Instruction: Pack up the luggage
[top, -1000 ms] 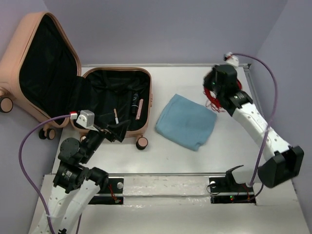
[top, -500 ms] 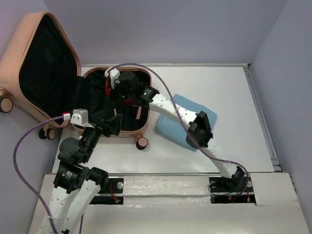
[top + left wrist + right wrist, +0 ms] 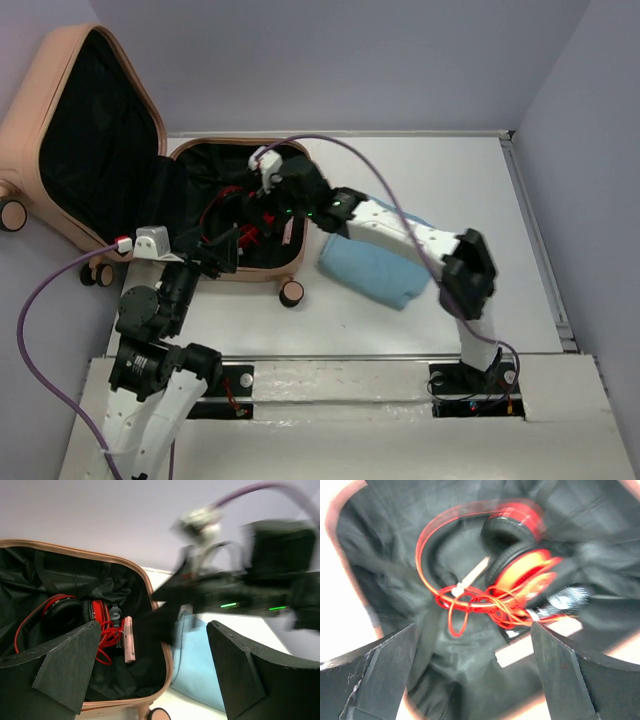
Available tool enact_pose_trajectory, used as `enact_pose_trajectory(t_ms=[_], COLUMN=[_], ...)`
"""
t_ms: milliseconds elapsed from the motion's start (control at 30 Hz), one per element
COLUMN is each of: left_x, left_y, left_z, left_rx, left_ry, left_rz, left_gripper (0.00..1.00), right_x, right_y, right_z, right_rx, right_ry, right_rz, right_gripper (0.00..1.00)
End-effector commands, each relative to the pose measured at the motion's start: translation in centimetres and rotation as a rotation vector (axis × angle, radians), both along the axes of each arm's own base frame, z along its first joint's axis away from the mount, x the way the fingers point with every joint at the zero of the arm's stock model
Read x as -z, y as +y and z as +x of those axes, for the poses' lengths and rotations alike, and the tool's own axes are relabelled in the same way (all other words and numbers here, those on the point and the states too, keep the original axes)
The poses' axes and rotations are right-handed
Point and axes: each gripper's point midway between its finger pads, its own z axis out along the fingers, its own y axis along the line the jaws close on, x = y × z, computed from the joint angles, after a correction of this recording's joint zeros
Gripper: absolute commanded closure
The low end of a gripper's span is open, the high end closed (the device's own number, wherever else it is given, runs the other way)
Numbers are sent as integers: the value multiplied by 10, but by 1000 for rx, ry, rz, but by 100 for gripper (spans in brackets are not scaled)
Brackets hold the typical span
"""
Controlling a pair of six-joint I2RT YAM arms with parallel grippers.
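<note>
The luggage lies open at the table's left, its lid (image 3: 45,95) propped up and its black-lined base (image 3: 306,200) flat. Red headphones (image 3: 236,216) with a tangled red cord rest inside the base, also seen in the left wrist view (image 3: 64,614) and, blurred, in the right wrist view (image 3: 520,565). My right gripper (image 3: 268,208) hovers open just above them, nothing between its fingers (image 3: 472,635). At the base's near edge my left gripper (image 3: 222,250) stands wide open and empty (image 3: 154,630).
A folded blue towel (image 3: 375,262) lies right of the suitcase under my right arm, also in the left wrist view (image 3: 200,665). A pink tube (image 3: 288,228) and dark small items lie in the base. A caster wheel (image 3: 291,293) sticks out at the near corner.
My right arm swung from the far right over to the suitcase carrying the red headphones, then opened; the headphones now lie in the base. The left arm barely shifted.
</note>
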Motion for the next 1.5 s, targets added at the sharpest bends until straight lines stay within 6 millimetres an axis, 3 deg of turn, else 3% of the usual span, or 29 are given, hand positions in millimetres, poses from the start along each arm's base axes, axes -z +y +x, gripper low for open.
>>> enact_pose_trajectory(t_ms=[0, 33, 67, 100, 133, 167, 200, 267, 300, 400, 467, 700, 767, 833, 867, 900, 1067, 1167, 1267, 1333, 1367, 1467], left_x=[-24, -25, -26, -27, -28, -27, -26, -28, -25, -22, -20, -14, -11, -9, -8, -7, 2, 13, 24, 38, 41, 44], left_y=[-5, -6, -17, -21, -26, -31, -40, -52, -61, -72, -73, -90, -95, -98, -100, -105, -127, -144, -165, -183, -201, -234], left_z=[-6, -6, -10, -9, -9, -8, -10, -6, -9, -6, -4, -5, -3, -1, 0, -2, -3, 0, 4, 7, -6, -7], left_rx=[38, 44, 105, 125, 152, 178, 230, 289, 343, 393, 398, 492, 519, 530, 538, 565, 641, 656, 661, 669, 718, 721], left_ry=[-68, -68, -75, -76, -71, -63, -53, -40, -31, -7, -2, 34, 51, 60, 66, 72, 119, 163, 219, 277, 294, 334], left_rz=[-40, -45, -51, -54, -62, -60, -55, -63, -60, -78, -85, -92, -97, -99, -100, -100, -110, -96, -82, -64, -49, -7], left_gripper=[1, 1, 1, 1, 1, 1, 1, 1, 1, 1, 1, 1, 1, 1, 1, 1, 1, 1, 1, 1, 1, 1], right_x=[-147, -136, -109, -42, -25, -4, 0, 60, 62, 94, 104, 143, 153, 162, 160, 169, 161, 153, 146, 133, 136, 133], right_y=[-108, -137, -199, -236, -285, -295, -339, -386, -411, -436, -443, -430, -418, -418, -414, -415, -434, -465, -501, -503, -502, -502], right_z=[15, 17, 22, 13, 21, 4, 0, -27, -31, -50, -53, -50, -44, -40, -33, -33, -10, 6, 20, 38, 44, 66], right_rx=[331, 412, 586, 674, 830, 864, 978, 1140, 1209, 1294, 1331, 1314, 1270, 1277, 1258, 1263, 1284, 1318, 1432, 1412, 1407, 1369], right_ry=[-179, -150, -73, 26, 95, 155, 167, 292, 298, 374, 399, 534, 577, 591, 602, 631, 597, 512, 419, 405, 414, 421], right_rz=[350, 353, 391, 313, 363, 360, 385, 329, 367, 383, 387, 383, 406, 414, 435, 423, 460, 414, 340, 372, 362, 304], right_gripper=[0, 0, 0, 1, 3, 5, 6, 4, 4, 3, 2, 5, 11, 16, 29, 32, 77, 89, 92, 92, 92, 92])
